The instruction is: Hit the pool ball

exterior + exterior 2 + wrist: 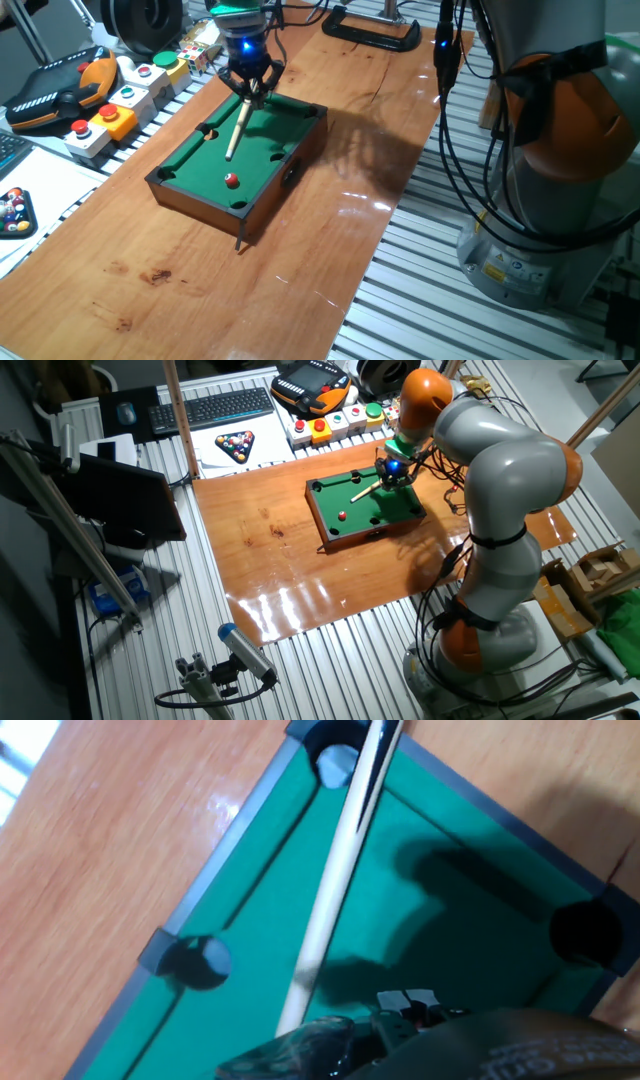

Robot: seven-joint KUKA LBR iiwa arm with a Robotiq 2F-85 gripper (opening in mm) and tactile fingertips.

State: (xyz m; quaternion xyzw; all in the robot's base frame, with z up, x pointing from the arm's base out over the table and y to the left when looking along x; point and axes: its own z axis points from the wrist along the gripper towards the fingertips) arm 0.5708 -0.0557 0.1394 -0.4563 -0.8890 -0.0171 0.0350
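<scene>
Red pool ball [232, 180], green felt table [262, 137]

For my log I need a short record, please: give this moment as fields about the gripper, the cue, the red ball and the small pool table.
gripper: gripper shut on the cue stick, above the far end of the mini pool table
cue stick: slanted down over the felt, tip pointing toward the ball, not touching it
pool ball: red pool ball at rest on the felt, nearer the close end
rack: other balls in a triangle rack, off the wooden board

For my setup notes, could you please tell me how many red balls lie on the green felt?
1: the small glossy red pool ball lies on the miniature green-felt table, near the end away from the hand. None seems hidden.
</scene>
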